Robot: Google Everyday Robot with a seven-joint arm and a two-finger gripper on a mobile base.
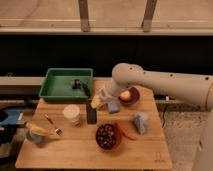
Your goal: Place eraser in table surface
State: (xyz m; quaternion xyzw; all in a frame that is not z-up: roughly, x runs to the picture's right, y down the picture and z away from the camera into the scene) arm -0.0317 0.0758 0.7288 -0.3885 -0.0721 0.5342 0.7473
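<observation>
Black eraser (91,114) hangs upright just below the claw (96,101), lower end clear of the wooden tabletop (75,150); claw pinched narrow at its top, apparently gripping it. Risk: released upright, it likely topples, striking the pale cup (72,114) to the claw's left or the dark bowl (107,136) below-right. Green tray (66,84) above-left is the wrong landing spot.

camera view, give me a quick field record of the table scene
gripper: shut, over the table middle, right above the eraser
eraser: black bar held upright in the air over the table, top end at the gripper
tray: green, back left, small dark item inside
dark bowl: front of the eraser, right
cup: left of the eraser
</observation>
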